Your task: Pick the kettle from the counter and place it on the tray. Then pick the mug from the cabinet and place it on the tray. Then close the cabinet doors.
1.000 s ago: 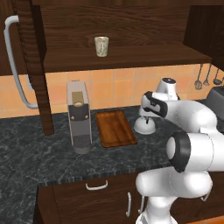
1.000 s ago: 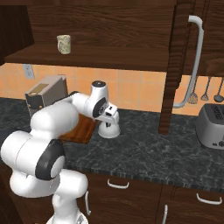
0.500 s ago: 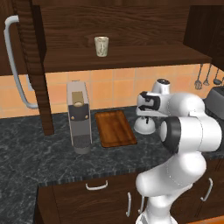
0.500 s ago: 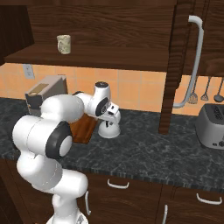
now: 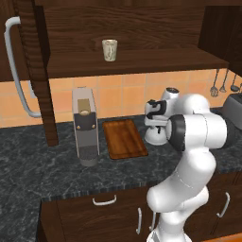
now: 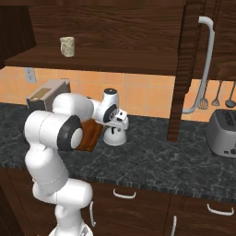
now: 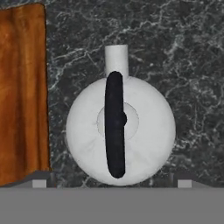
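Black arched handle (image 7: 115, 124) of the kettle (image 7: 120, 135) is lying centred under the open jaws; descending off-line risks nudging it along the tabletop (image 7: 183, 65), away from the tray (image 7: 22, 92).

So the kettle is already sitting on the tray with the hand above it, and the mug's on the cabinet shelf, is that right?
Not quite. The kettle sits on the counter beside the tray, not on it, as the hand view shows. The rest holds: the hand is above it, and the mug is on the cabinet shelf.
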### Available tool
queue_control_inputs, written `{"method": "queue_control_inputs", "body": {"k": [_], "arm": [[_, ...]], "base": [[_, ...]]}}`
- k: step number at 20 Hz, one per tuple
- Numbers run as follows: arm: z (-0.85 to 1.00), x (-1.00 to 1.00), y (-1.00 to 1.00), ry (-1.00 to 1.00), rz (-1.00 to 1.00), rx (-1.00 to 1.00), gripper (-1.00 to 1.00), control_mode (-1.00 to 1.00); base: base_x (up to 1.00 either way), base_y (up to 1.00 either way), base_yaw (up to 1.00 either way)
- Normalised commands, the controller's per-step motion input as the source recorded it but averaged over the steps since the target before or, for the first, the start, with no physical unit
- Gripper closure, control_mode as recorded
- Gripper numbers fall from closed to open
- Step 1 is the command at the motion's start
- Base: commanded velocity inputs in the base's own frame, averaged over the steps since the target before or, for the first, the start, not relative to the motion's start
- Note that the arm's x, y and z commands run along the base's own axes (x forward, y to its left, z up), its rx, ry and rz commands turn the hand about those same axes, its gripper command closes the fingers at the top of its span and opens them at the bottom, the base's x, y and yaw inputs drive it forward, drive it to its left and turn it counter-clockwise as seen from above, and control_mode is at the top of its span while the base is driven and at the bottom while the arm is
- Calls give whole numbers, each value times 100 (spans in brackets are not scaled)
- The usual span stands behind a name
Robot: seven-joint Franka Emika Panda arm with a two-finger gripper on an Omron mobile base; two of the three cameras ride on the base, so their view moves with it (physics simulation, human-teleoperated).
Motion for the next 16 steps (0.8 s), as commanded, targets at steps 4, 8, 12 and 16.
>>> {"method": "queue_control_inputs", "body": {"k": [4, 8, 12, 16], "arm": [[-25, 35, -1, 0, 2, 0, -100, -100], [-24, 24, -9, 1, 2, 0, -100, -100], [-27, 3, 0, 1, 0, -1, 100, -100], [-24, 0, 7, 0, 0, -4, 100, -100]], "base": [[0, 0, 0], [0, 0, 0], [0, 0, 0], [0, 0, 0]]}}
